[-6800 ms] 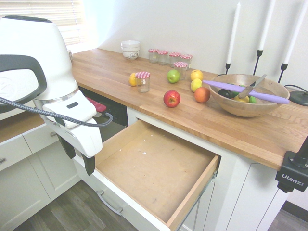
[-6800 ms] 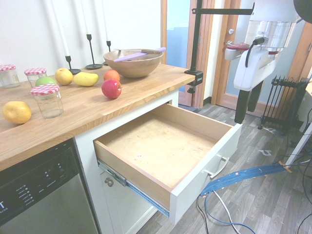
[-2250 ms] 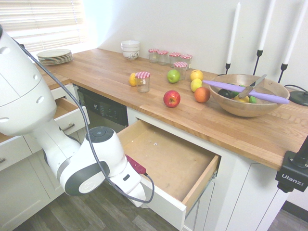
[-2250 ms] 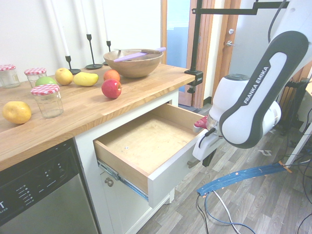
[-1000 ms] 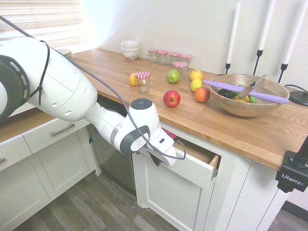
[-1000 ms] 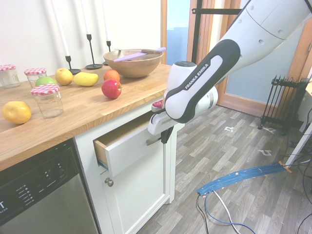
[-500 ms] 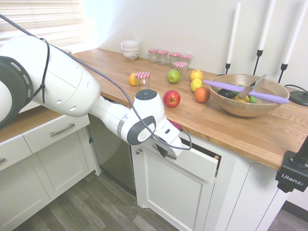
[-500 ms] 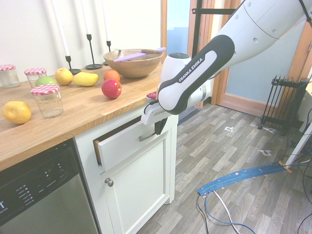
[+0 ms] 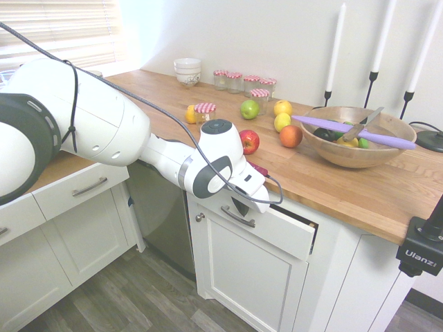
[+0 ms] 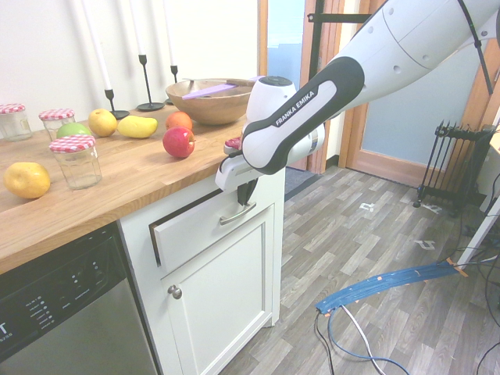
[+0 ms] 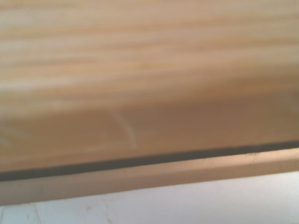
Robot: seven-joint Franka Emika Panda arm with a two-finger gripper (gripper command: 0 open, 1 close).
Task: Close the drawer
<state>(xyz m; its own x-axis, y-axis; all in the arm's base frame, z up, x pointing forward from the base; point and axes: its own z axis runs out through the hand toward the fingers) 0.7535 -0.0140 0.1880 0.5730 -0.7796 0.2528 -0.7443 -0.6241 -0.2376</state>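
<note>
Wood covers the long counter [image 9: 346,187], and white cupboards sit under it. Under the front edge of the counter is the white drawer [image 9: 280,232]. It is almost shut, but it still sticks out a little, and a thin dark gap shows around its edge. On its front is a silver handle [image 10: 237,213]. Just below the drawer is a white door [image 10: 221,289] with a round knob [image 10: 175,291].

The big white robot arm [image 9: 90,117] reaches across to the drawer. Its gripper [image 10: 247,192] points down at the drawer front, right by the handle. The gripper's jaws are shut together, and they hold nothing.

Up on the counter, a red apple [image 9: 250,142] is near the robot's wrist. An orange fruit [image 9: 291,136], a green apple [image 9: 249,109] and two yellow fruits [image 9: 282,115] are there too. A big round bowl [image 9: 356,155] has fruit in it and a purple thing [image 9: 356,132] lying across the top. Little jars [image 9: 235,83] with red and white lids stand near white bowls [image 9: 187,72].
</note>
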